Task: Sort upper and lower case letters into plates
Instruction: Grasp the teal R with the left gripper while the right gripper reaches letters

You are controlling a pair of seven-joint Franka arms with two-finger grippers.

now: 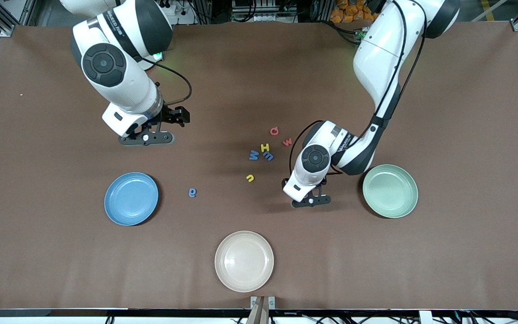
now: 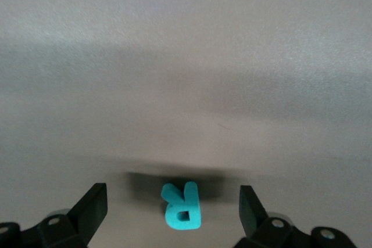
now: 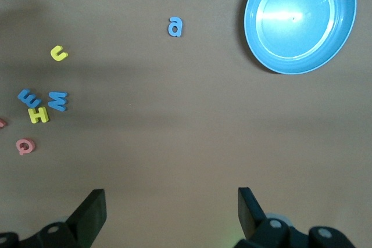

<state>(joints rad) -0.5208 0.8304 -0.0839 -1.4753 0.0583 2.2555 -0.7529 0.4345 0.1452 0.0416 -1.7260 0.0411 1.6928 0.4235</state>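
Handling the foam letters calls for a light pinch across the flat edges; by their look they are thin, soft, nearly weightless and likely to shift or stick to a pad.

The left gripper (image 1: 311, 201) hangs low over the table between the yellow u (image 1: 250, 178) and the pale green plate (image 1: 390, 191), its fingers (image 2: 93, 206) spread wide. Between them, on the table, lies a teal R (image 2: 182, 205). It is not yet pinched.

The right gripper (image 1: 147, 138) waits with its fingers spread, over bare table farther from the front camera than the blue plate (image 1: 131, 198).

Remaining letters:
- blue a (image 1: 192, 192), alone, between the blue plate and the yellow u.
- yellow H (image 1: 265, 147), blue M (image 1: 253, 155) and blue m (image 1: 268, 156), clustered near the table's middle.
- red Q (image 1: 274, 131) and red w (image 1: 288, 142), just farther from the camera.

Both sorting plates hold nothing. The cream plate (image 1: 244, 261), nearest the camera, is likewise empty.
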